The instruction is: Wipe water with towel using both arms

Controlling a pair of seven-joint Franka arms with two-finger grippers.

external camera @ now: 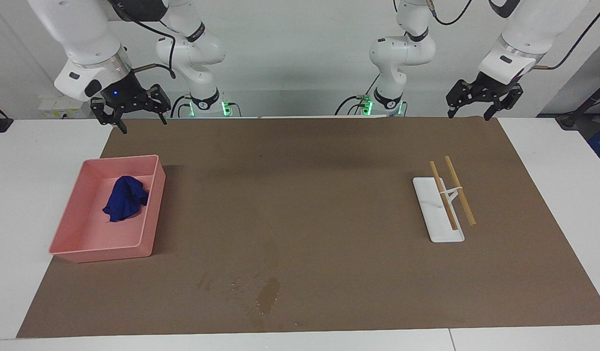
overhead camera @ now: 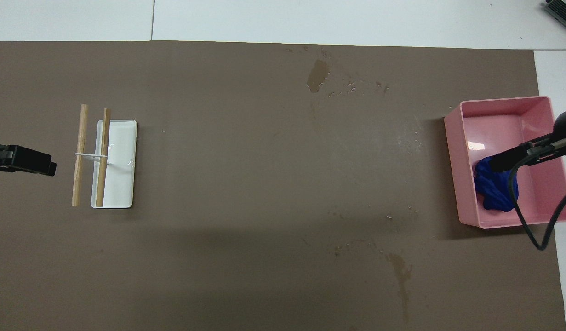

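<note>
The deep blue towel (external camera: pixel 125 197) lies crumpled in the pink tray (external camera: pixel 152 214) at the right arm's end of the table; it also shows in the overhead view (overhead camera: pixel 494 193). The water is a darker blotch (external camera: pixel 268 295) with tiny droplets beside it on the brown mat, at the edge farthest from the robots, also in the overhead view (overhead camera: pixel 317 75). A fainter streak (overhead camera: pixel 402 271) lies nearer to the robots. My right gripper (external camera: pixel 141 122) is open, high in the air, over the tray and clear of the towel. My left gripper (external camera: pixel 468 116) is open and waits raised at its own end.
A small white tray (external camera: pixel 438 214) with two wooden sticks (external camera: pixel 459 190) across a white rest stands toward the left arm's end of the table. The brown mat (external camera: pixel 329 185) covers most of the white table. The pink tray's walls stand up around the towel.
</note>
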